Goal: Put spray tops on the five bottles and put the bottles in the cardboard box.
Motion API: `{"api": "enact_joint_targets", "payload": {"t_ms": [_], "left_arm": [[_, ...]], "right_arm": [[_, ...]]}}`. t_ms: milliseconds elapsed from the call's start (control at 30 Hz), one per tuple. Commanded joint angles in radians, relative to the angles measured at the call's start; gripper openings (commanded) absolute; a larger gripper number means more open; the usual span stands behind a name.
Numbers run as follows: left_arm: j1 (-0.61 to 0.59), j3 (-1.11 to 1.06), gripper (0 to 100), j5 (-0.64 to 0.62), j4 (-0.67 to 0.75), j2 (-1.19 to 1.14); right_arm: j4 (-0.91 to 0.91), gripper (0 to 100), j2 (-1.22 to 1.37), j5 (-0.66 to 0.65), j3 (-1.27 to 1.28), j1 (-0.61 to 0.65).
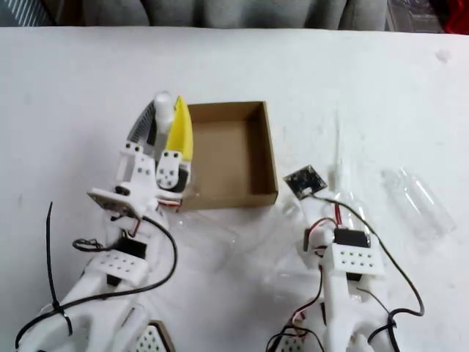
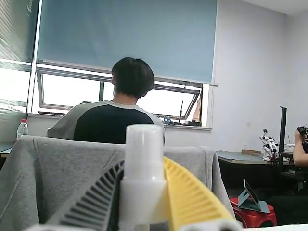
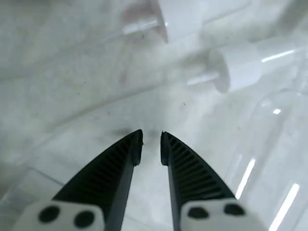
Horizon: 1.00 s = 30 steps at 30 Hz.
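My left jaws clamp a spray top (image 2: 143,163) beside the cardboard box (image 1: 268,147); my right jaws, barely parted, empty, hang over clear bottles (image 3: 269,134) that may roll away.

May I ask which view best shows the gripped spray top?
Left wrist view: the spray top stands close-up in the left end effector. High view shows it small; right wrist view faces other tops.
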State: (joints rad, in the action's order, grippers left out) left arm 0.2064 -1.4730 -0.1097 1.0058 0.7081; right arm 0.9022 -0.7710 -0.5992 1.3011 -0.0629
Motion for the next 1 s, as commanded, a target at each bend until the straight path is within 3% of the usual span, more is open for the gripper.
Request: {"api": "enact_joint_targets", "payload": {"t_ms": [0,233,433,967], "left_arm": [[0.012,0.009,2,0.005,-0.035,-0.004],[0.012,0.008,4,0.005,-0.048,-0.004],[0.024,-0.018,19,0.003,-0.048,-0.004],[0.021,-0.021,20,0.003,-0.048,0.005]], "right_arm": [[-0.015,4.1,-0.013,-0.008,-0.005,-0.015],[-0.015,4.1,-0.013,-0.008,-0.005,-0.015],[-0.015,4.1,-0.013,-0.008,-0.005,-0.015],[-0.015,4.1,-0.013,-0.011,-0.005,-0.015]]}}
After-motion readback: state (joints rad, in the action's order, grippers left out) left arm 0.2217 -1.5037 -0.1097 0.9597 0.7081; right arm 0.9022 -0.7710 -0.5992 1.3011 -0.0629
